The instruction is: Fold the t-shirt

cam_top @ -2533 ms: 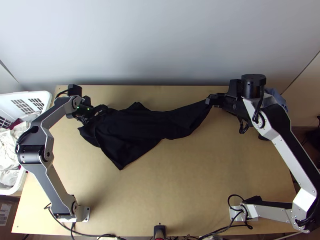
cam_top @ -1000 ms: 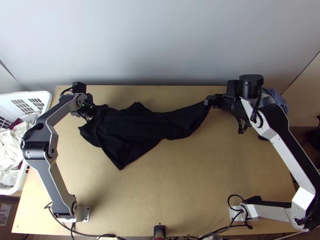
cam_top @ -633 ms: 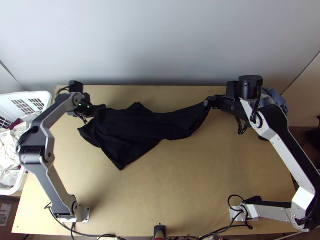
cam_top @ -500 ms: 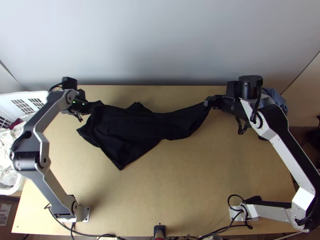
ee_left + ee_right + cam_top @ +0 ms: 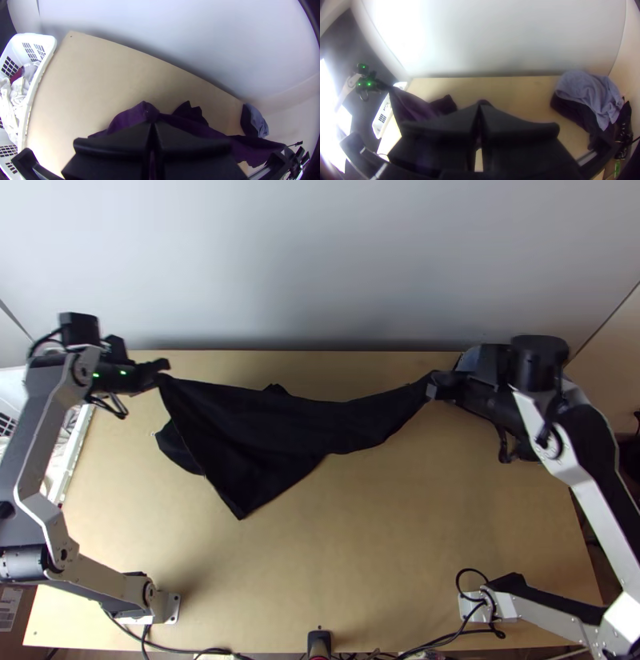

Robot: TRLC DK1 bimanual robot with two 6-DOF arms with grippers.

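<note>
The dark t-shirt (image 5: 256, 420) stretches between the 2 grippers across the far part of the wooden table (image 5: 360, 564). The left gripper (image 5: 164, 368) is near the table's far left corner, its 2 fingers pressed together with an end of the shirt pinched at their tips. The right gripper (image 5: 434, 382) is toward the far right, its 2 fingers closed on the opposite end. Between them the cloth is uneven and creased: 1 pointed part reaches down the middle-left of the table toward the near edge, 1 rounded flap lies just left of it, and 1 small peak sticks up toward the wall (image 5: 320, 268).

A white laundry basket (image 5: 38, 78) stands beside the table's left edge, with pale clothes (image 5: 20, 93) inside. At the table's far right corner, a grey-blue cloth (image 5: 586, 88) lies bunched over a dark cloth (image 5: 571, 108).
</note>
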